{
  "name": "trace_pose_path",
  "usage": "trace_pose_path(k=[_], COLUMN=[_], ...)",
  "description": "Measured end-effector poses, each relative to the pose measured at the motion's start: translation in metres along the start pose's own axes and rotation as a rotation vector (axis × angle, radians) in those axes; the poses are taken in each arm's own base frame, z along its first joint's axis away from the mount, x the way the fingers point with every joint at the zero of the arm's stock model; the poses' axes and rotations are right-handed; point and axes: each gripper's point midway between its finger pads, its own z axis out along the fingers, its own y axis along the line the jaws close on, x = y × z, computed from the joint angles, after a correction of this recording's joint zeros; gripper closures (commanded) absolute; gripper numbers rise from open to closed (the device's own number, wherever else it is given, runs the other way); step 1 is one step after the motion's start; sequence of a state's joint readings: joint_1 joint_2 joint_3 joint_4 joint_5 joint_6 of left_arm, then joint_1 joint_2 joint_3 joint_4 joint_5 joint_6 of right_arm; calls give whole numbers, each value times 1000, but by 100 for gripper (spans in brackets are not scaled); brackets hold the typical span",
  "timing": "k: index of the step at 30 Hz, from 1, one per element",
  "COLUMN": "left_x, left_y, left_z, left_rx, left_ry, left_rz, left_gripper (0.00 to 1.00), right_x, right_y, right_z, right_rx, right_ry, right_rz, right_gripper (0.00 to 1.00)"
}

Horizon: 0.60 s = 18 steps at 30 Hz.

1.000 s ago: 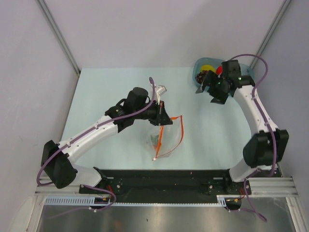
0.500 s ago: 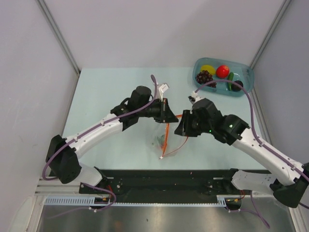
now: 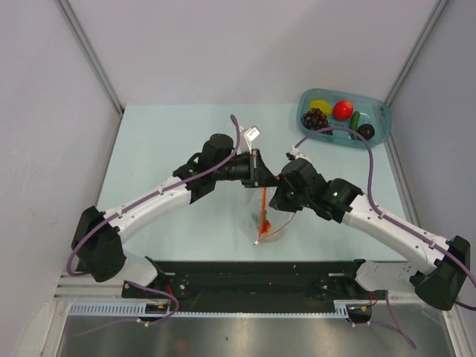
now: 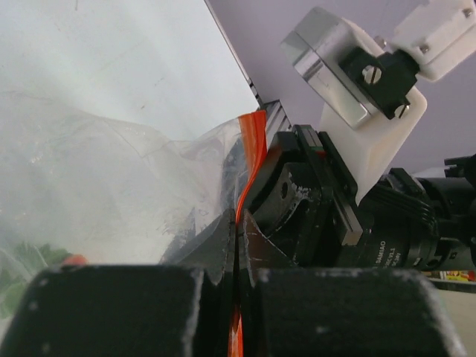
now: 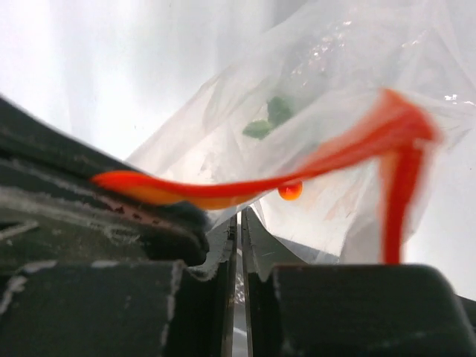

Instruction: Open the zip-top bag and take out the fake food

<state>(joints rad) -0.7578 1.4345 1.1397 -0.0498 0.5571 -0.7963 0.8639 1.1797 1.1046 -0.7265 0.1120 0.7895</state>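
pale table [image 3: 160, 141], left gripper [image 4: 236, 227] pinching zip-top bag [image 3: 265, 217]

— What does it all stand on?
— A pale mint table [image 3: 163, 149], matt. Along its near edge run a black plate [image 3: 245, 279] and an aluminium rail [image 3: 245, 309], then a brushed metal sheet [image 3: 223, 338].
— And around it?
— Plain grey-lilac panels: back wall [image 3: 245, 44], left wall [image 3: 37, 149], right wall [image 3: 450, 141], with metal posts [image 3: 89, 52] at the far corners. Soft, even light; faint shadows.

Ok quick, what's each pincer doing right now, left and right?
Left pincer: closed, clamping the zip-top bag at its orange zipper edge.
Right pincer: closed, apparently pinching the same bag's clear film.
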Motion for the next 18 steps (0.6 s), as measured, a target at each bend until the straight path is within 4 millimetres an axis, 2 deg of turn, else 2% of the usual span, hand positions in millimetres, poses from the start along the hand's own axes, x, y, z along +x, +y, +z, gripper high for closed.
trace_pose_path(k=[10, 18], left_x=[1, 3], left_y=[12, 17], left_z=[13, 17], left_rx=[-19, 6], left_ry=[-31, -73], left_rz=[-65, -156], left_gripper=[100, 100], right_x=[-1, 1], right_y=[-2, 0], right_z=[13, 16], right_rx=[8, 21], right_ry=[4, 7], right_rz=[193, 337], right_gripper=[100, 100])
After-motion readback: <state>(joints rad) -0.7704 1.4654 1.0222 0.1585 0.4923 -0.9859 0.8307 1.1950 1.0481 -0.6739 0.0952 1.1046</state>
